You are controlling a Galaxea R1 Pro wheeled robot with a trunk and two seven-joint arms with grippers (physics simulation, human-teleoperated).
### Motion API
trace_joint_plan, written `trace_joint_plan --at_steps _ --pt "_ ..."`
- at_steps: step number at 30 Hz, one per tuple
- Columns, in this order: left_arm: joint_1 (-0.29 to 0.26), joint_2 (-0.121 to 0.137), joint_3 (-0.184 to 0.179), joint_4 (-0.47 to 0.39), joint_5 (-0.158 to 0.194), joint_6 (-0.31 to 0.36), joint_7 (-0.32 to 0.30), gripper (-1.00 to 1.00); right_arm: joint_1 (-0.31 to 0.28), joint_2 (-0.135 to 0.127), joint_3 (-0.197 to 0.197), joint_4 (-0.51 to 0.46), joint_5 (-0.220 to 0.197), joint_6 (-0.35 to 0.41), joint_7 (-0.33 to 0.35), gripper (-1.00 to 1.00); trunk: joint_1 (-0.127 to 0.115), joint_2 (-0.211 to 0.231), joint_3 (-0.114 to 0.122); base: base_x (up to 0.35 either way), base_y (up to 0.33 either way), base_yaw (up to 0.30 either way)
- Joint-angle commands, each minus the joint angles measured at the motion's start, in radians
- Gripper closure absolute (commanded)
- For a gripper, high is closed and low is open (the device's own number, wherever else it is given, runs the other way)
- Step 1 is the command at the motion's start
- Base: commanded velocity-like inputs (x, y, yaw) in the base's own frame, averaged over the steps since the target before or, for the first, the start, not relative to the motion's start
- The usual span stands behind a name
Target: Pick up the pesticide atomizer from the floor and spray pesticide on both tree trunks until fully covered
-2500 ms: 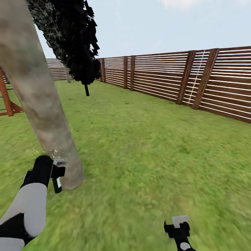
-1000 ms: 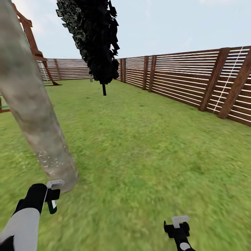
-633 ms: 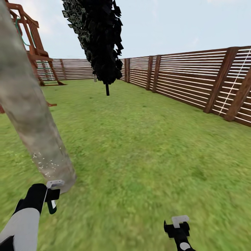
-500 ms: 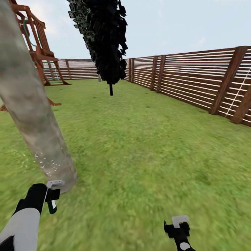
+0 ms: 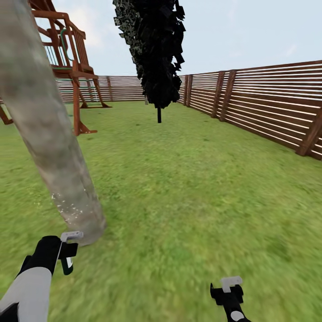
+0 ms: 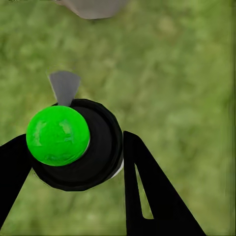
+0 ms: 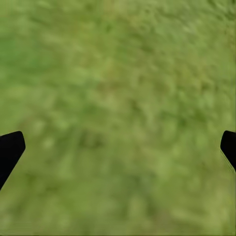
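1. Left gripper: black fingers pressed against either side of the pesticide atomizer, clamping it. From the left wrist camera the atomizer presents a round black body with a bright green cap and a grey nozzle tab projecting from it.
2. Head view: left gripper sits low on the robot's left at the end of a white-and-black arm, just short of the base of the tree trunk. Atomizer hangs from it, a dark bottle with a white label below.
3. Trunk: thick, mottled beige-grey, leaning, rooted in the lawn. Fine white specks of pesticide dot the bark near the foot; the bark higher up looks bare.
4. Right gripper: low on the robot's right over grass, well apart from the trunk. From the right wrist camera its two black fingertips stand at opposite edges, spread wide, with nothing between them but blurred grass.
5. Surroundings: wooden play tower behind the trunk; dark narrow cypress-like tree further back mid-lawn; brown slatted fence along the right and far side.
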State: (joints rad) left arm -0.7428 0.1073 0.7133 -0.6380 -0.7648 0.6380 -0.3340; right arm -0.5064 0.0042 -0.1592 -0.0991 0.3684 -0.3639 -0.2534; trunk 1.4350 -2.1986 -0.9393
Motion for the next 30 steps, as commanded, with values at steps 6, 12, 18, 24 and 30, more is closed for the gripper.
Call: trace_joint_plan --at_steps 6,12,18,24,30 --pt "-0.001 -0.003 0.005 -0.002 -0.008 0.002 -0.01 1.0 -0.001 0.0 -0.008 0.001 0.01 -0.003 -0.003 -1.0 0.0 0.0 -0.001 0.171 -0.239 0.013" --pt "-0.001 -0.001 0.01 -0.003 -0.008 0.002 -0.01 1.0 -0.001 0.0 -0.008 0.001 0.01 -0.003 -0.004 -1.0 0.0 0.0 -0.001 0.082 -0.261 0.015" --pt "-0.007 -0.002 0.006 -0.019 -0.01 0.01 -0.017 1.0 -0.001 -0.001 -0.008 0.001 0.01 -0.003 -0.004 -1.0 0.0 0.0 -0.001 -0.004 -0.277 0.246" --pt "-0.016 0.004 -0.01 -0.077 -0.012 0.031 -0.022 1.0 -0.001 -0.001 -0.008 0.001 0.01 -0.003 -0.004 -1.0 0.0 0.0 -0.001 -0.189 -0.227 0.277" --pt "-0.033 -0.005 -0.049 -0.17 -0.01 0.085 -0.023 1.0 -0.001 -0.001 -0.008 0.001 0.01 -0.003 -0.004 -1.0 0.0 0.0 -0.001 0.121 -0.17 0.277"
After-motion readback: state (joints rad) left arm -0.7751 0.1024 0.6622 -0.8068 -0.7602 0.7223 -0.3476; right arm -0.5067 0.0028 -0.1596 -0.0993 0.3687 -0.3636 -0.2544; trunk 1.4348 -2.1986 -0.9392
